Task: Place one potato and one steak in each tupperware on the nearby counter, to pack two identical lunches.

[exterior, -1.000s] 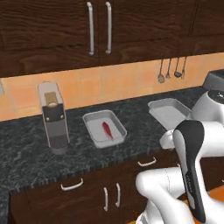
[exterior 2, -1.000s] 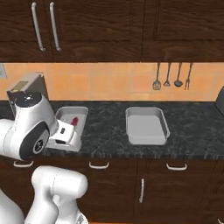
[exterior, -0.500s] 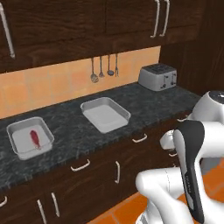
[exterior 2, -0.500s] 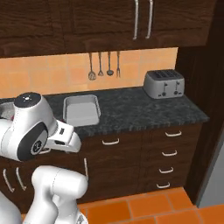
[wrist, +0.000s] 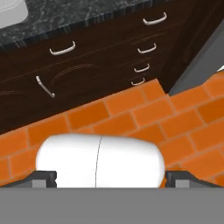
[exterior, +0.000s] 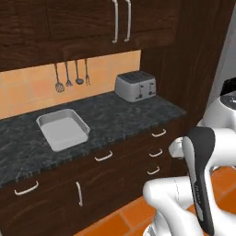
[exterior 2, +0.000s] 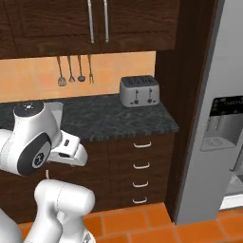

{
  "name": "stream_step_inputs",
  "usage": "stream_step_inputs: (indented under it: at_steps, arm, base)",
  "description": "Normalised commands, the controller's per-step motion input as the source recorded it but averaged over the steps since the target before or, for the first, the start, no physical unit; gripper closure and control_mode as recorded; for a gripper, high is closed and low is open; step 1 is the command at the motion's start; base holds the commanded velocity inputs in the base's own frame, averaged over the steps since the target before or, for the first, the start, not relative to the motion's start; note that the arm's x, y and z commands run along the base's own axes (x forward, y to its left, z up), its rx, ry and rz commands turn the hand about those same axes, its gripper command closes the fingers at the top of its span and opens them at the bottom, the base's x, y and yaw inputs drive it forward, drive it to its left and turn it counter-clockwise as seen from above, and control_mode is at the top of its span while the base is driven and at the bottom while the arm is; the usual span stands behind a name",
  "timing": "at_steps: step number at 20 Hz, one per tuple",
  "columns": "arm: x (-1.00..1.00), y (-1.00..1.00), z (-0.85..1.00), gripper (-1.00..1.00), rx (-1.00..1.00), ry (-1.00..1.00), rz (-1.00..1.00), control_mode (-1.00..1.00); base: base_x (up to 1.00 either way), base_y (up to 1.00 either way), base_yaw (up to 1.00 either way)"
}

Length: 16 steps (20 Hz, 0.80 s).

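Note:
One tupperware (exterior: 62,130) lies empty on the left part of the dark speckled counter (exterior: 124,115) in the left base view. Its corner (wrist: 11,11) peeks in at the top left of the hand view, above the counter's edge (wrist: 87,19). My gripper (wrist: 111,178) hangs low in front of the drawers and points down at the orange floor. Its dark fingertips (wrist: 43,177) stand far apart, open, with nothing between them. The potato and the steak are out of view.
A silver toaster (exterior: 135,86) stands at the counter's right end, also seen in the right base view (exterior 2: 138,91). Utensils (exterior: 69,76) hang on the orange backsplash. A grey fridge (exterior 2: 213,118) rises right of the dark drawers (exterior 2: 142,163). Orange tiled floor (wrist: 131,113) lies below.
The whole picture has slid left as the base moved right along the counter. The tray with the red piece has left the views, and the toaster and fridge have come in. The gripper stays open.

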Motion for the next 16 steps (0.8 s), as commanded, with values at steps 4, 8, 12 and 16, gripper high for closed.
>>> stream_step_inputs:
  at_steps: [4, 8, 12, 16]
  arm:
    - [0.0, 0.0, 0.0, -1.0, 0.0, 0.0, 0.0, 1.0]
    - [0.0, 0.0, 0.0, -1.0, 0.0, 0.0, 0.0, 1.0]
    - [0.0, 0.0, 0.0, -1.0, 0.0, 0.0, 0.0, 1.0]
    - [0.0, 0.0, 0.0, -1.0, 0.0, 0.0, 0.0, 1.0]
  base:
    - [-0.01, -1.0, 0.44]
    - [-0.23, -1.0, 0.46]
    - [-0.46, -1.0, 0.42]
    - [-0.18, -1.0, 0.43]
